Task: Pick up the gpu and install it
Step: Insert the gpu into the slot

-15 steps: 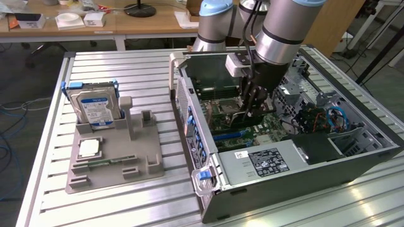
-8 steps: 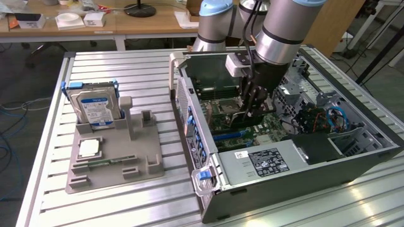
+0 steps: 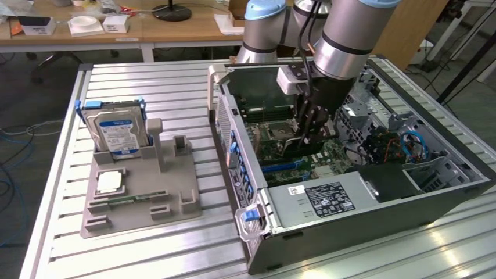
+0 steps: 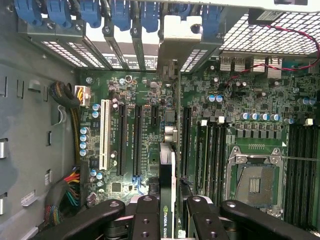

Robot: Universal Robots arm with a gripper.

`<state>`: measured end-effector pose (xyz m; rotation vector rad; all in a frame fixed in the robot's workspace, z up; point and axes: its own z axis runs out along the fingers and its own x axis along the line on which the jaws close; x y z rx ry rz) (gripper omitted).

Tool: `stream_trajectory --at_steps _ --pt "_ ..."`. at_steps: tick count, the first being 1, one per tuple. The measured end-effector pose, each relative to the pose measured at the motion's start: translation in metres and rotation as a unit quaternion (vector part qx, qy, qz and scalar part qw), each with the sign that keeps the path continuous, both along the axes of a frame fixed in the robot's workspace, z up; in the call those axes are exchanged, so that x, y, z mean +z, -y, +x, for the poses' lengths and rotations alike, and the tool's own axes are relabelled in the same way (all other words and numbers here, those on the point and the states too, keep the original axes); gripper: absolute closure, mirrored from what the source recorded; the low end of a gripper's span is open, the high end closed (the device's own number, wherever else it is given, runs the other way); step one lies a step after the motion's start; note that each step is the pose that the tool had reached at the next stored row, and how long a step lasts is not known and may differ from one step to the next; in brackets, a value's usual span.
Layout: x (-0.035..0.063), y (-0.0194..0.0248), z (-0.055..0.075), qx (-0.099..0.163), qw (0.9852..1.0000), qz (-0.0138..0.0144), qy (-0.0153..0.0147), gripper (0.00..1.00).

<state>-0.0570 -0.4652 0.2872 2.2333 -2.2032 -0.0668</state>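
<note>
A slatted metal table (image 3: 155, 87) carries an open computer case (image 3: 349, 232) lying on its side. Beside the case, toward the exterior view's left, a grey holder (image 3: 139, 218) keeps 1 hard drive (image 3: 116, 131) upright and 1 square processor chip (image 3: 110, 182) flat. Beyond the case stand wooden desks (image 3: 186, 29) with small boxes on them. Cables (image 3: 11, 136) trail on the floor, well apart from the case.

The arm reaches down into the case. Its gripper (image 4: 167, 207) is clamped on the gpu (image 4: 167, 172), which stands on edge over the green board (image 4: 240, 105) inside the case, among the long slots. The card itself hides whether its lower edge touches a slot. In the exterior view the gripper (image 3: 312, 131) covers most of the gpu, and the arm's upper part is cut off.
</note>
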Motion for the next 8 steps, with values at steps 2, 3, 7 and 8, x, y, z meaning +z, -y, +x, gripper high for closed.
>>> stream_trajectory --at_steps 2,3,7,8 --pt "-0.0021 0.0 0.0 0.0 1.0 -0.0001 0.0 0.74" --pt "-0.0039 0.0 0.0001 0.0 1.0 -0.0001 0.0 0.74" --pt "-0.0086 -0.0008 0.0002 -0.001 1.0 -0.0002 0.0002 0.74" --pt "-0.0095 -0.002 0.0 -0.002 1.0 -0.0001 0.0002 0.74"
